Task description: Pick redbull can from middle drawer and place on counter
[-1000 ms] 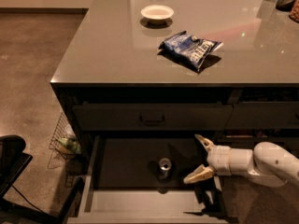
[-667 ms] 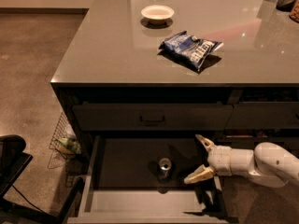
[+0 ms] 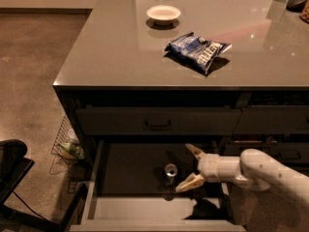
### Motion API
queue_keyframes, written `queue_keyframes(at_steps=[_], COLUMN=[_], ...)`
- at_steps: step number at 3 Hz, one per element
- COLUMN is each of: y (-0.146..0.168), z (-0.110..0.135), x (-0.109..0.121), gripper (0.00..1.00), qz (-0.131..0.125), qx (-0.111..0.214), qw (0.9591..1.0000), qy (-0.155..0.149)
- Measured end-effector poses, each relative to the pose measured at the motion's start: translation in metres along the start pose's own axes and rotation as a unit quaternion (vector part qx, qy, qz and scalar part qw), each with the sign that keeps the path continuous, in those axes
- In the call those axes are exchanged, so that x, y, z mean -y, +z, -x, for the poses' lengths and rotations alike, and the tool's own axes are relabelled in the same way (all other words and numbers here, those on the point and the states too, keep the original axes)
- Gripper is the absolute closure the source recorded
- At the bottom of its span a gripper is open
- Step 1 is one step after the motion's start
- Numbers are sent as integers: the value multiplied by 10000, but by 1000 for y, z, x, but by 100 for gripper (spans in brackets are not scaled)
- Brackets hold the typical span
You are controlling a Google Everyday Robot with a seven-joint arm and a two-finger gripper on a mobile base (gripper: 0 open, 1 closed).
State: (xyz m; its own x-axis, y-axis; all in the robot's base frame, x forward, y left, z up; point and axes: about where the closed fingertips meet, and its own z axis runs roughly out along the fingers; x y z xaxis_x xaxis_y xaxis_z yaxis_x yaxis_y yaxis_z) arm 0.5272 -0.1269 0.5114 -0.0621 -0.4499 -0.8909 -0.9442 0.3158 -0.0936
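The redbull can (image 3: 170,172) stands upright on the dark floor of the open middle drawer (image 3: 99,170), its silver top showing. My gripper (image 3: 189,167) is inside the drawer just right of the can, open, with one pale finger (image 3: 194,151) behind and one finger (image 3: 189,183) in front. The fingers do not touch the can. The white arm (image 3: 263,170) reaches in from the right. The counter (image 3: 116,57) lies above the drawer.
A blue chip bag (image 3: 198,51) and a white bowl (image 3: 163,14) lie on the counter. A closed top drawer with a black handle (image 3: 158,124) sits above the open one. A wire basket (image 3: 65,146) stands on the floor at left. A black chair (image 3: 12,173) is at lower left.
The gripper has edged slightly left toward the can. The can has not moved.
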Motion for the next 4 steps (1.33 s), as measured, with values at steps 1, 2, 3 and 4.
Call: queue_keyframes(at_steps=[1, 2, 3, 4], y=[39, 67, 84, 90], z=[-12, -30, -46, -44], x=[-2, -9, -20, -35], gripper=[0, 14, 37, 61], qz=[276, 483, 624, 671], qx=[10, -19, -21, 91], qw=[9996, 9988, 9977, 9969], qy=[24, 103, 247, 389])
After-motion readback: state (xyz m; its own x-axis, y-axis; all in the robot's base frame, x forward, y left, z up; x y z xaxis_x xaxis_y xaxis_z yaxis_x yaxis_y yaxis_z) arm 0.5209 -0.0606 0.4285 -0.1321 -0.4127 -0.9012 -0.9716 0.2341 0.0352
